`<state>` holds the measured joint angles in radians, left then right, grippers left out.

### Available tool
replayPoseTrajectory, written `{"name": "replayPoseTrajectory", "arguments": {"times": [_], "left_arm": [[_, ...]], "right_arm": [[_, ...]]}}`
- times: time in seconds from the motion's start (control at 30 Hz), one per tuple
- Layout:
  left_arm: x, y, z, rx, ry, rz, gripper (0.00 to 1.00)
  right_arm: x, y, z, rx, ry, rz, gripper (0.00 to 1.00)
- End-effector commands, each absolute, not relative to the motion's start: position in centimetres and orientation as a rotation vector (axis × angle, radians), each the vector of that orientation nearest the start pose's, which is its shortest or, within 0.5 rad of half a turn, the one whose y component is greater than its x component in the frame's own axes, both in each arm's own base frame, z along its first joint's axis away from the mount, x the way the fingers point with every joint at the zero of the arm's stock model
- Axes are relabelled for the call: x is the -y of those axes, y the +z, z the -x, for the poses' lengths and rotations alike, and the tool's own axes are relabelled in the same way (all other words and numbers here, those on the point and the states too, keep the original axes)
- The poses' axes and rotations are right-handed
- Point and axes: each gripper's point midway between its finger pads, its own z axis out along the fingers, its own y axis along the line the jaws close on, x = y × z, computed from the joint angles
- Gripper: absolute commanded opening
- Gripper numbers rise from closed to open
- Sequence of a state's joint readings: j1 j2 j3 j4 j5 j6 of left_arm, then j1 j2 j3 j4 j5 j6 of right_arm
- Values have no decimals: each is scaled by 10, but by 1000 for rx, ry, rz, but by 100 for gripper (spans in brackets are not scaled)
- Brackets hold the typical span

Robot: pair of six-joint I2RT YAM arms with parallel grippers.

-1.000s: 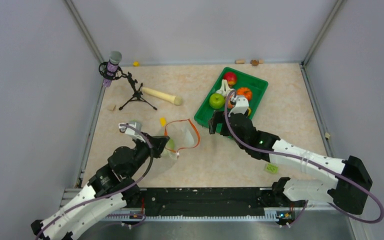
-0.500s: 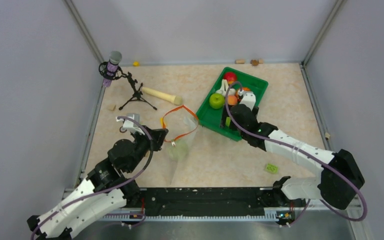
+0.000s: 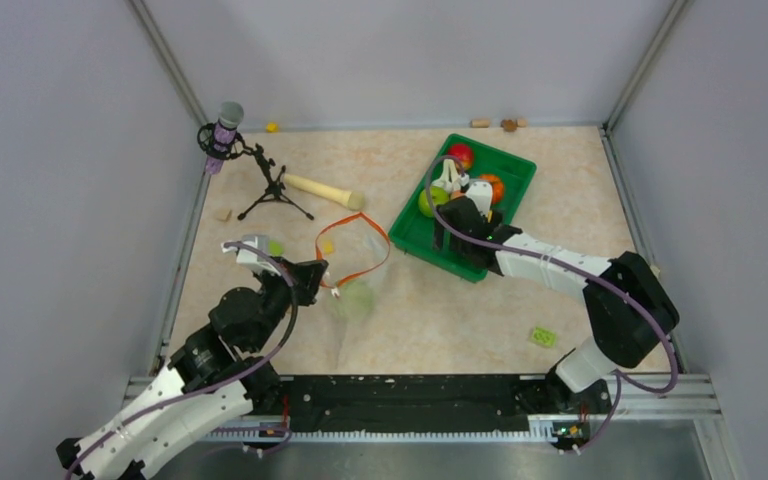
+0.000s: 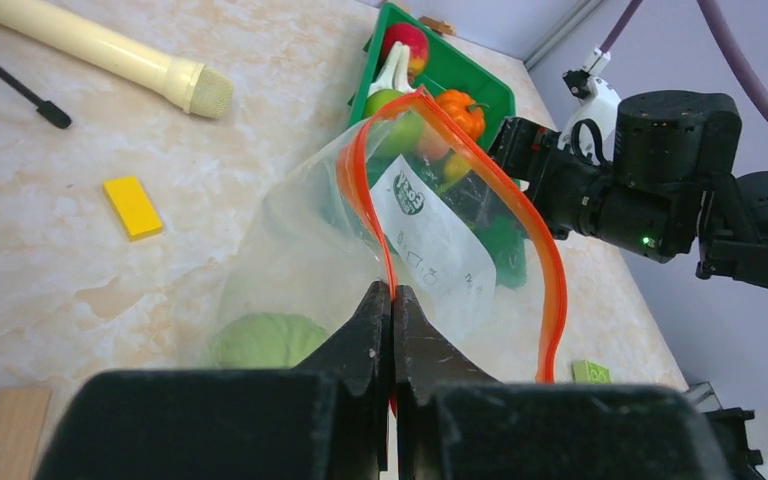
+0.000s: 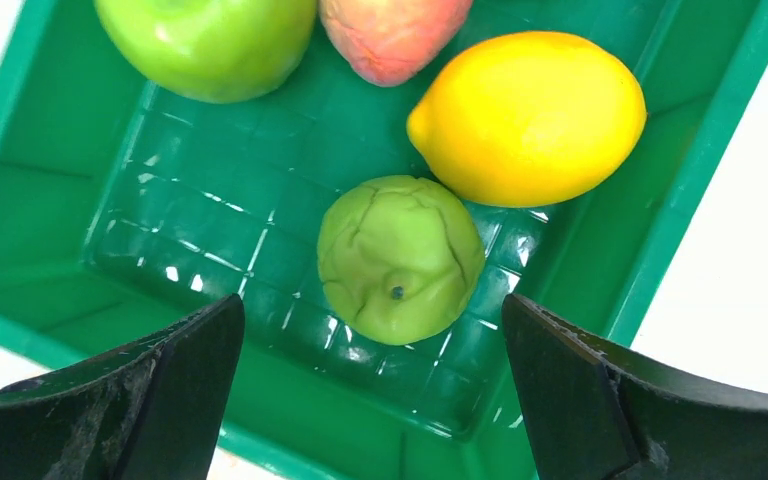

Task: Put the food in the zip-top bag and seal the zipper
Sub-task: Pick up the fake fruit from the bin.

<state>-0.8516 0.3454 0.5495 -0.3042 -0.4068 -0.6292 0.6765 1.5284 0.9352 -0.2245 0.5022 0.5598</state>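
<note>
Clear zip-top bag upright, orange-red zipper unsealed, mouth open, 1 pale green cabbage inside. 2nd cabbage, lemon, green apple, peach in green tray.

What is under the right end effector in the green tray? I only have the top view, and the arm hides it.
Observer: A wrinkled green vegetable, lying on the tray floor, framed between the open fingers of the right end effector.
Operator: Anything crowding it?
Observer: A yellow lemon lies right beside it, seemingly touching.
Operator: And the left side?
Observer: The left end effector is shut on the zipper of the zip-top bag, whose mouth gapes open.
</note>
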Motion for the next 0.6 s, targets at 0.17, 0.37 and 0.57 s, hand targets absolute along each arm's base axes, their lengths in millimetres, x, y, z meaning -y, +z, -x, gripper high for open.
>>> {"name": "replayPoseTrajectory", "arguments": {"times": [0.17, 0.37, 0.57], "left_arm": [[99, 267, -198, -1634, -638, 338, 0], [107, 274, -196, -1617, -680, 289, 0], [130, 275, -192, -1631, -738, 155, 0]], "right_arm": [[-189, 91, -365, -2240, 48, -193, 98], [-189, 81, -367, -2237, 42, -196, 98], [-185, 76, -369, -2222, 32, -231, 96]]}}
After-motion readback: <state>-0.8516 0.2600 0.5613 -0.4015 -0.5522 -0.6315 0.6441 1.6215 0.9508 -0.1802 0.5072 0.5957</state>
